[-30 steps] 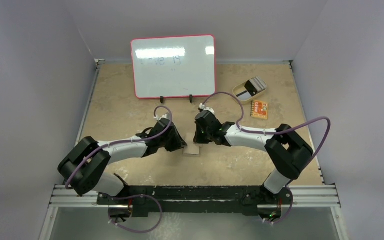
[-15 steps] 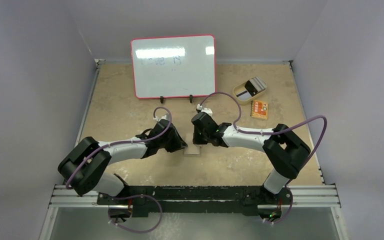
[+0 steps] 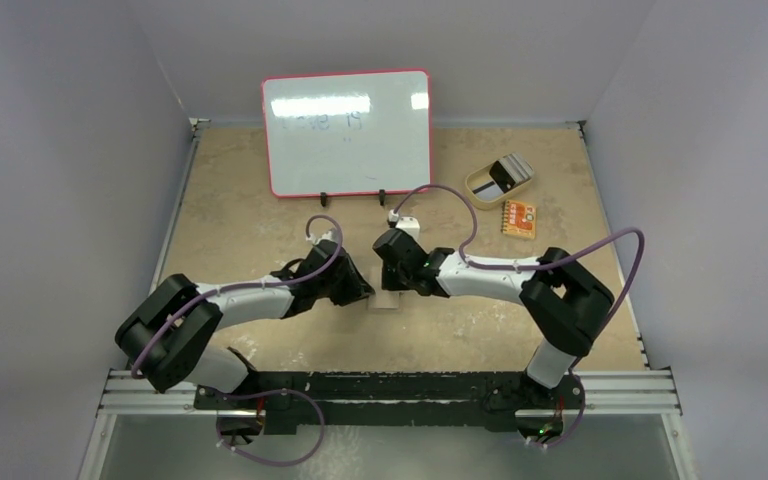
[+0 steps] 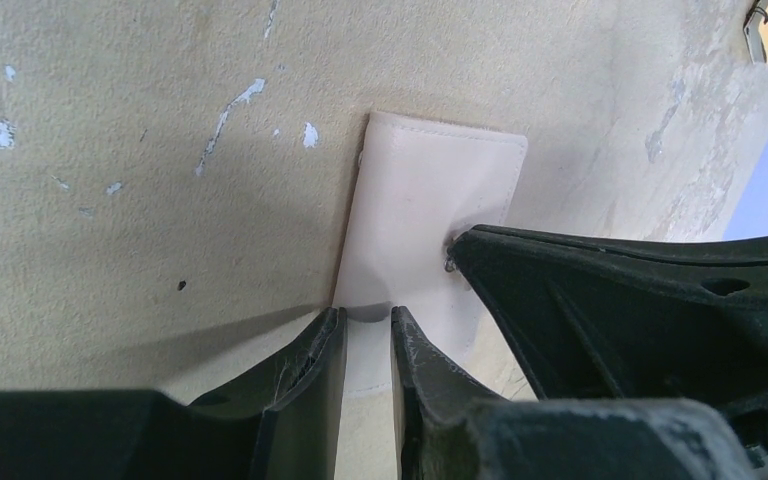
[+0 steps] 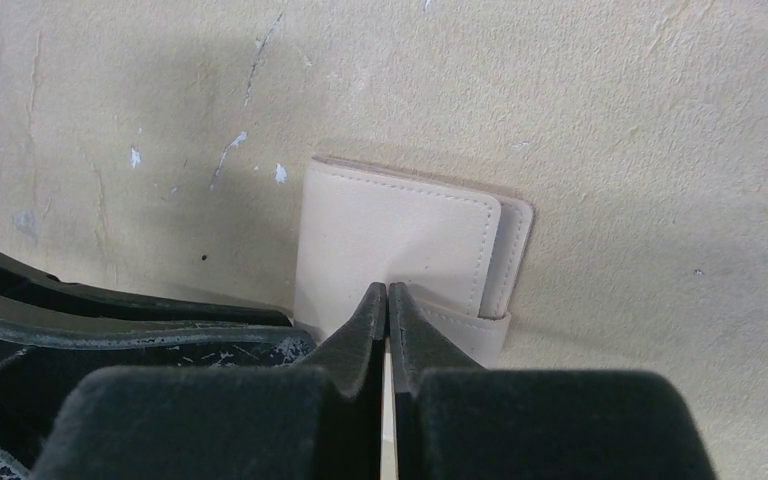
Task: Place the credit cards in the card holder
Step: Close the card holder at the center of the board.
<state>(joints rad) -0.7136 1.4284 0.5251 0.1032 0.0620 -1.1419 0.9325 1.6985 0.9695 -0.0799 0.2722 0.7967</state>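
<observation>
The card holder (image 3: 387,300) lies shut and flat on the table between my two grippers, a tan wallet (image 5: 390,240) with its tab (image 5: 480,335) wrapped round the near right edge. My left gripper (image 4: 368,312) rests its tips on the wallet (image 4: 430,200), jaws a narrow gap apart with nothing between them. My right gripper (image 5: 388,290) is shut, its tips touching the wallet's top close to the tab. The credit cards (image 3: 506,172), with a black stripe showing, lie in a tan oval dish (image 3: 477,186) at the back right, far from both grippers.
A whiteboard (image 3: 348,132) with a red frame stands upright at the back centre. A small orange square object (image 3: 519,218) lies just in front of the dish. In each wrist view the other arm's black gripper (image 4: 640,300) crowds in beside the wallet.
My right gripper has turned slightly but barely moved, staying over the wallet. The left gripper has barely moved, and the wallet has stayed in place.
</observation>
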